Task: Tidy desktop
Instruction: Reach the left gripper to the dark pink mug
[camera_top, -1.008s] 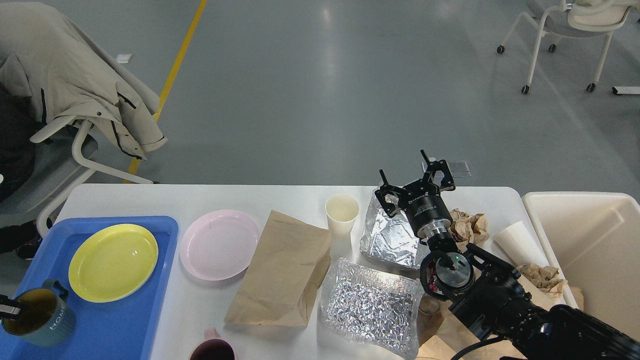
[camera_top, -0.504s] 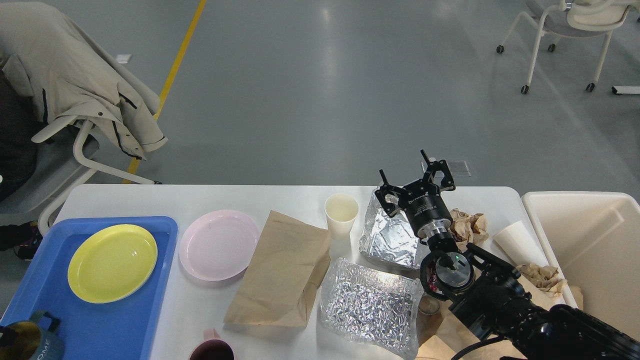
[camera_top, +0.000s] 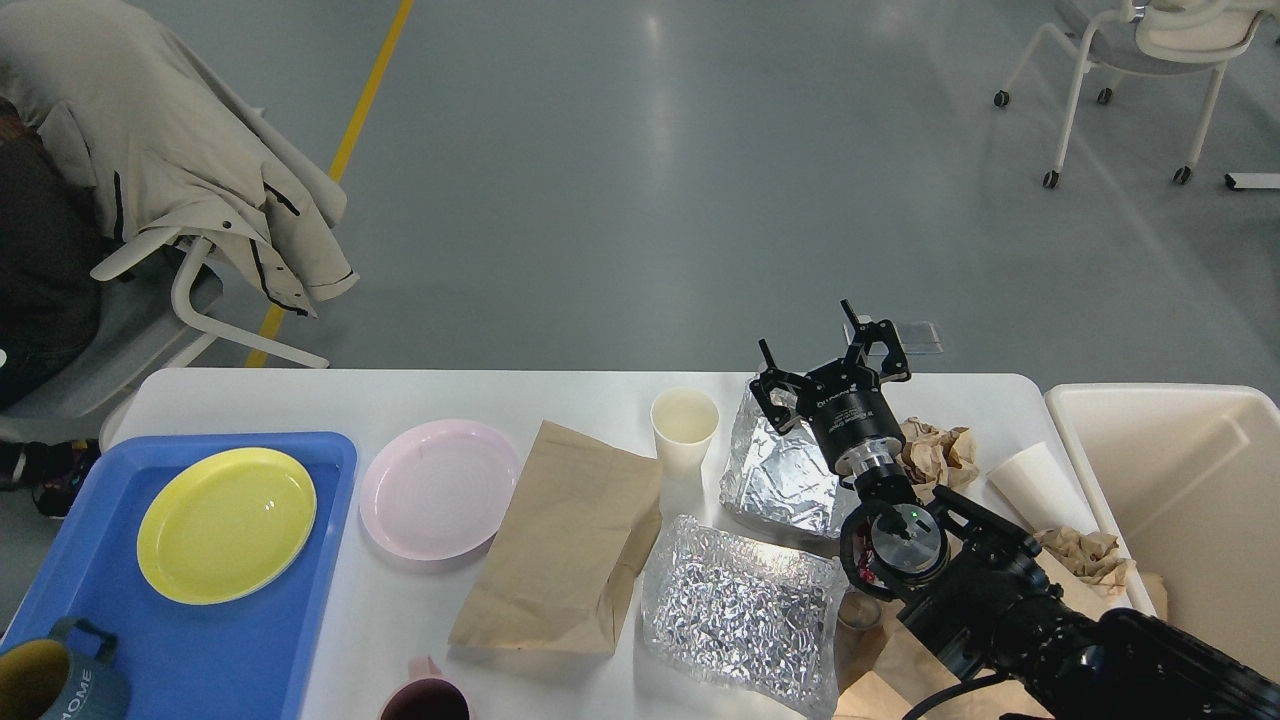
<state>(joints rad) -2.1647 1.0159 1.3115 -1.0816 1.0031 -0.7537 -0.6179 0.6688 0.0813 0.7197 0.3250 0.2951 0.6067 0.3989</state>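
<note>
White matte surface (camera_top: 600, 400) fills the lower view, holding a crumpled brown paper bag (camera_top: 565, 540) and foil trays. Right end effector (camera_top: 828, 368) hovers released above the far foil tray (camera_top: 780, 470).

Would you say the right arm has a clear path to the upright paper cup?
Probably yes: the right end effector hangs open just right of the cup, above the foil tray, with nothing between them.

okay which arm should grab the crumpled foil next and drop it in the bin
Right. The right gripper hangs open just above the far foil, and the bin sits on that same side. The left arm is not in view.
</note>
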